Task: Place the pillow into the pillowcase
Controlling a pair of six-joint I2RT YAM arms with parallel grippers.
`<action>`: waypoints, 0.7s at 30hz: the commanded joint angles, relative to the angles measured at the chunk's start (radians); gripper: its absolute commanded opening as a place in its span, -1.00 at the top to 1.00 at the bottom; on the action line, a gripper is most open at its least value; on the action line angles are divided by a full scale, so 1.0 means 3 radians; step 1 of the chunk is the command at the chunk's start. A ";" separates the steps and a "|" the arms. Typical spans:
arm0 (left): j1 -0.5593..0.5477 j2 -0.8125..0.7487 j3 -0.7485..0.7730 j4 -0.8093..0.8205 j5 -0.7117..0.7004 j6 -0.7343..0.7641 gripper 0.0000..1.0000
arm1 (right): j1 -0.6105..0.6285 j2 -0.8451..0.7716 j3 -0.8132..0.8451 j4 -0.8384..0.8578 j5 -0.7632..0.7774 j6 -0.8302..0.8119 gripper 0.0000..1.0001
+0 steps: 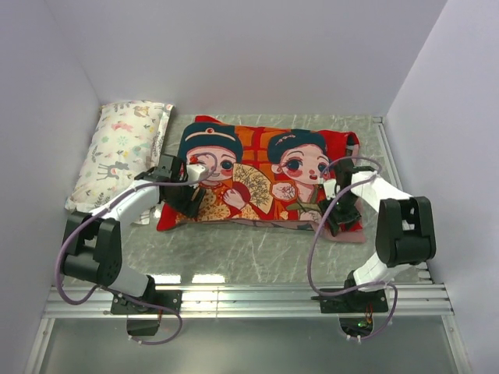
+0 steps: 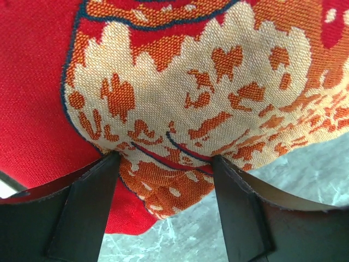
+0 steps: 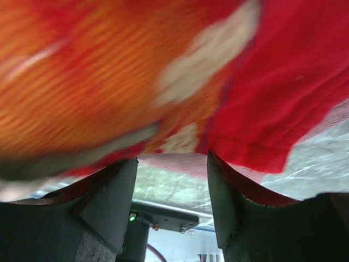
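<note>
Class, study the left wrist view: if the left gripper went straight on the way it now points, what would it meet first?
The pillowcase: its red-and-orange fabric fills the view ahead of the left gripper, a corner lying between the open jaws. Contact is unclear.

You're not getting anything readable here tbh, the pillowcase [image 1: 265,175] is only showing cartoon artwork, with no letters, numbers or labels coming through.

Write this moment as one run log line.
left gripper open at pillowcase corner | right gripper open at its near edge | pillow at left
</note>
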State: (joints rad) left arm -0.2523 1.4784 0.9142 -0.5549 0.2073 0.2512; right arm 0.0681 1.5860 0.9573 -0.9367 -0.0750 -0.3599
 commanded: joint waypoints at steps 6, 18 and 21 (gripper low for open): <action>0.0125 0.0211 -0.0296 0.0095 -0.0905 0.0083 -0.52 | -0.0211 0.0537 0.0072 0.0831 0.0877 -0.0094 -0.26; 0.0616 -0.0070 0.0025 -0.0098 -0.0310 0.0640 -0.66 | -0.0590 0.0752 0.0530 0.0950 0.1257 -0.0268 -0.36; 0.0616 -0.0407 0.0301 -0.0313 0.0366 0.0631 -0.85 | -0.0656 0.0686 0.0811 0.0883 0.1262 -0.0293 -0.37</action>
State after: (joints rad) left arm -0.1024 1.4551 0.9253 -0.5606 0.2264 0.3771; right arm -0.0704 1.7863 1.1107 -0.8131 0.1146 -0.4038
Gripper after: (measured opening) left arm 0.897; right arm 0.685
